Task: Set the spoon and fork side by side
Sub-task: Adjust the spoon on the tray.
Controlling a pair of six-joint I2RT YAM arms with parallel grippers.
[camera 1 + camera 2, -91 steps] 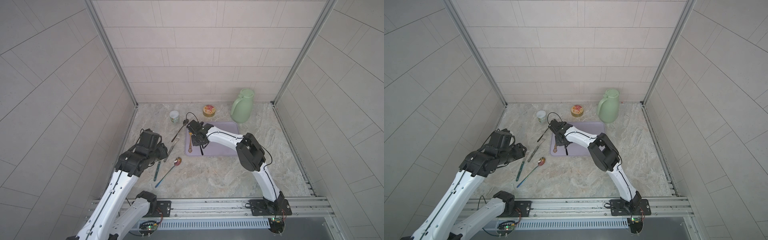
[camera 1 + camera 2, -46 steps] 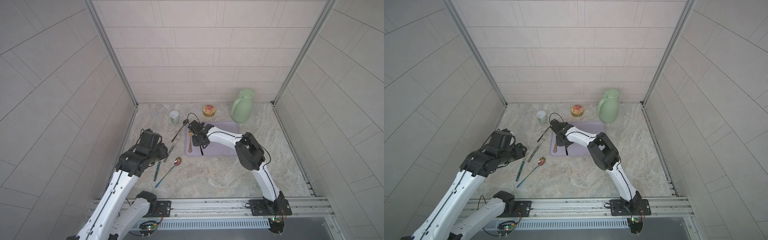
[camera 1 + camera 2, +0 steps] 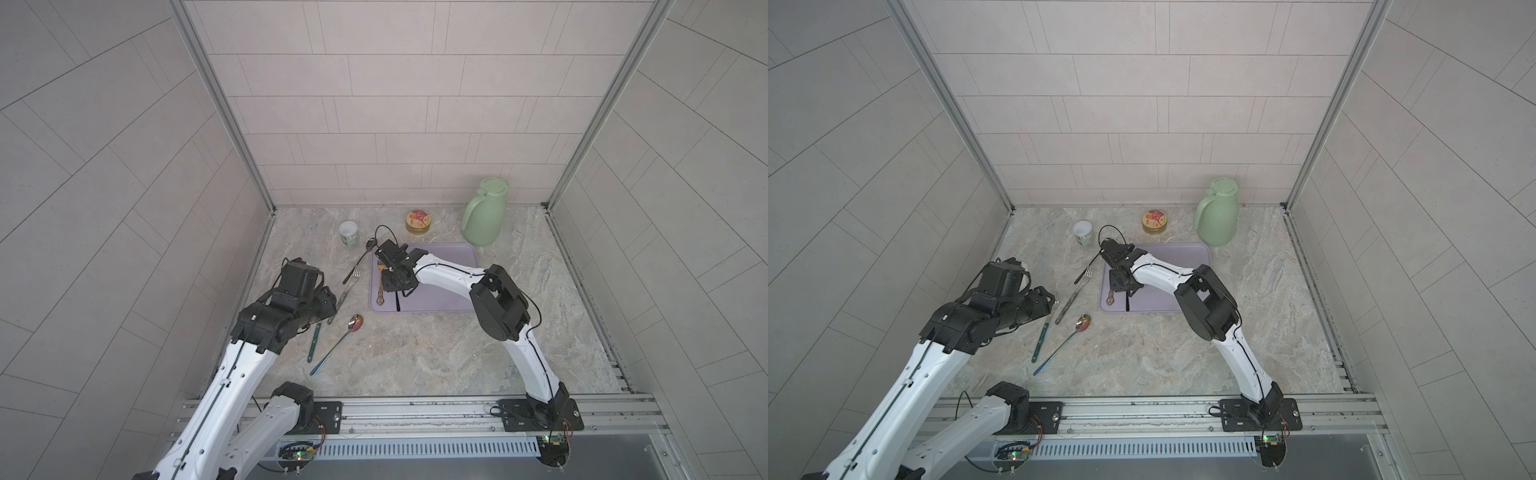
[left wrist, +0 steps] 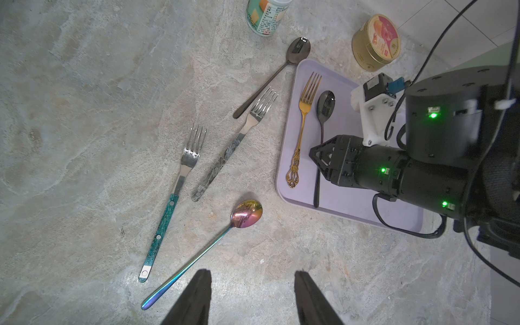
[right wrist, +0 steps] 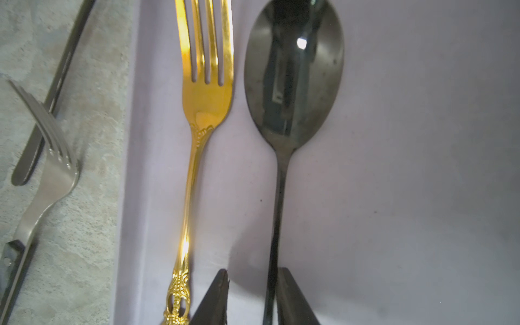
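A gold fork [image 5: 206, 98] and a black spoon [image 5: 292, 70] lie side by side, parallel, on the lilac tray [image 5: 422, 168]. My right gripper [image 5: 253, 281] hangs low over the spoon's thin handle. Its jaws are open: the handle runs along one finger and a gap shows on the fork side. In a top view the right gripper [image 3: 395, 286] covers most of the pair on the tray [image 3: 440, 291]. My left gripper [image 4: 251, 281] is open above bare table, with nothing between its fingers.
Left of the tray lie a rainbow spoon [image 4: 246, 212], a teal-handled fork [image 4: 180, 180], a marbled-handle fork [image 4: 239, 140] and another dark spoon [image 4: 281, 70]. At the back stand a small cup [image 4: 267, 17], a gold tin [image 4: 375, 42] and a green jug [image 3: 484, 216].
My right gripper's jaws have parted a little around the spoon handle. The left arm has not moved.
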